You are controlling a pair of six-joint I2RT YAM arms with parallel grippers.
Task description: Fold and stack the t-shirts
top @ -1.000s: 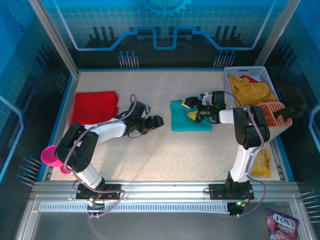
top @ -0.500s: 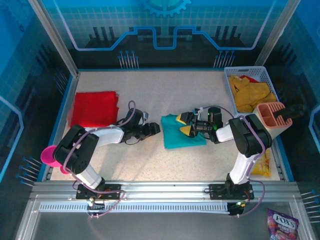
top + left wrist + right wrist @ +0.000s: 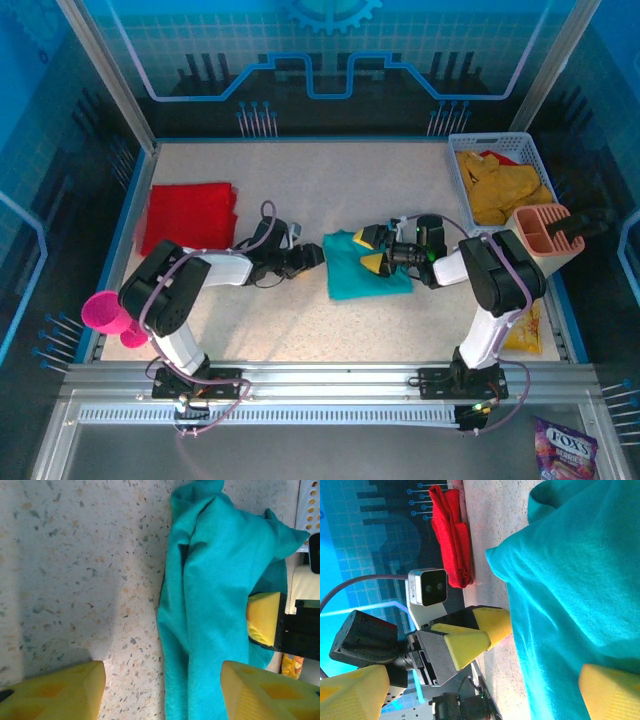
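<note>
The teal t-shirt (image 3: 352, 282) is seen folded into a small bundle near the middle of the table (image 3: 330, 180), between the two arms. The right gripper (image 3: 368, 250) is held low over the right part of this shirt. Its jaws are spread wide, with cloth under them, and nothing is pinched. From the right wrist, the teal t-shirt (image 3: 570, 580) is seen lying between the two yellow tips of the right gripper (image 3: 480, 690). The left gripper (image 3: 312, 256) is held just beside the left edge of the teal shirt and is pointed at it. From the left wrist, the jaws of the left gripper (image 3: 160, 692) are seen wide apart, with bare table and the near edge of the teal t-shirt (image 3: 215, 605) between them, and nothing is gripped. In that same view, one of the right gripper's fingers (image 3: 262, 616) is seen pressed against the cloth. The red t-shirt (image 3: 190, 215) is laid folded at the far left of the table, well apart from the teal one. A pile of mustard-yellow t-shirts (image 3: 505, 185) is kept in a white basket (image 3: 458, 160) at the far right corner. A pink cup (image 3: 100, 310) is seen at the left side, beside the left arm.
</note>
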